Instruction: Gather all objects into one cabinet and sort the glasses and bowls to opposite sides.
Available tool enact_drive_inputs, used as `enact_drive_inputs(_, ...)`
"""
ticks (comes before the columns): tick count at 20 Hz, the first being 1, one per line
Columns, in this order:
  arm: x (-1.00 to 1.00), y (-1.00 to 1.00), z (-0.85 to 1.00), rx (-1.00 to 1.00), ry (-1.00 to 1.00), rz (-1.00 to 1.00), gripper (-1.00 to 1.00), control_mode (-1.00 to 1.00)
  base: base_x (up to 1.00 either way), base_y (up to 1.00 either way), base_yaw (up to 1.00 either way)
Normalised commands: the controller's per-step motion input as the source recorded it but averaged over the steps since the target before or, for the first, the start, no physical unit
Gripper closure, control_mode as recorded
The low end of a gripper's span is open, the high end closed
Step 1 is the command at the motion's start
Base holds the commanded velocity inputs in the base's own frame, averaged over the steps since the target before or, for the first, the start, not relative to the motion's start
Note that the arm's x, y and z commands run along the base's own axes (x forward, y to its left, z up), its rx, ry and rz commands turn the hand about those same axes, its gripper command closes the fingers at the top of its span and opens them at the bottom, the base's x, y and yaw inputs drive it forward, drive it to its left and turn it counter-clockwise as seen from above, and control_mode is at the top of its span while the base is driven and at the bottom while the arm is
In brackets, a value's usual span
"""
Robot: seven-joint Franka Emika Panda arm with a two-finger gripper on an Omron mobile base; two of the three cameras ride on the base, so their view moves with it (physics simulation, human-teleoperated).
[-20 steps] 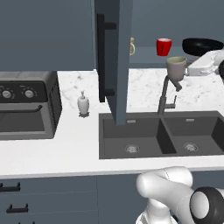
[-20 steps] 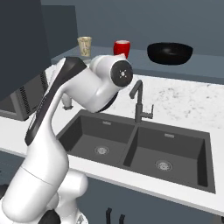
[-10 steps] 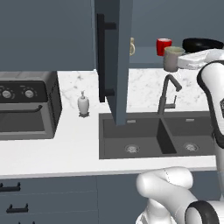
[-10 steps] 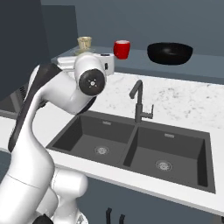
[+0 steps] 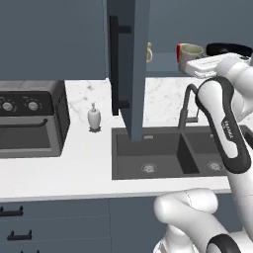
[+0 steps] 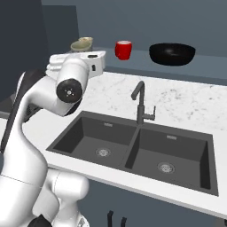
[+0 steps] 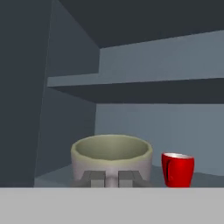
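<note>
Slate blue-grey wall cabinet [image 5: 129, 69] stood open, its shelf carrying the wide glossy black bowl [image 6: 172, 53] and small red cup [image 6: 123, 49]; the gripper [image 7: 111, 178] was clamped on the beige-grey mug [image 7: 112, 158], left of that cup.

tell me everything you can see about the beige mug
The beige mug is a round, matte, beige-grey vessel with a paler olive inside, upright and empty. The pincer is shut on its handle. It sits at the open cabinet's shelf level, left of the red cup, not touching it. Its handle isn't clearly visible.
</note>
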Motion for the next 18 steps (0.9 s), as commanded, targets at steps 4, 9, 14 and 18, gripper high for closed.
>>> enact_drive_inputs(4,0.19,0.12,-0.2,-0.02,0.22,-0.02,1.0,-1.0,0.0,0.0,0.0)
enact_drive_inputs(9,0.1,0.0,-0.1,-0.02,0.17,-0.02,1.0,-1.0,0.0,0.0,0.0)
enact_drive_inputs(14,0.0,0.0,0.06,0.0,-0.09,-0.01,1.0,-1.0,0.0,0.0,0.0)
enact_drive_inputs(18,0.0,0.0,0.1,0.0,-0.24,-0.05,1.0,-1.0,0.0,0.0,0.0)
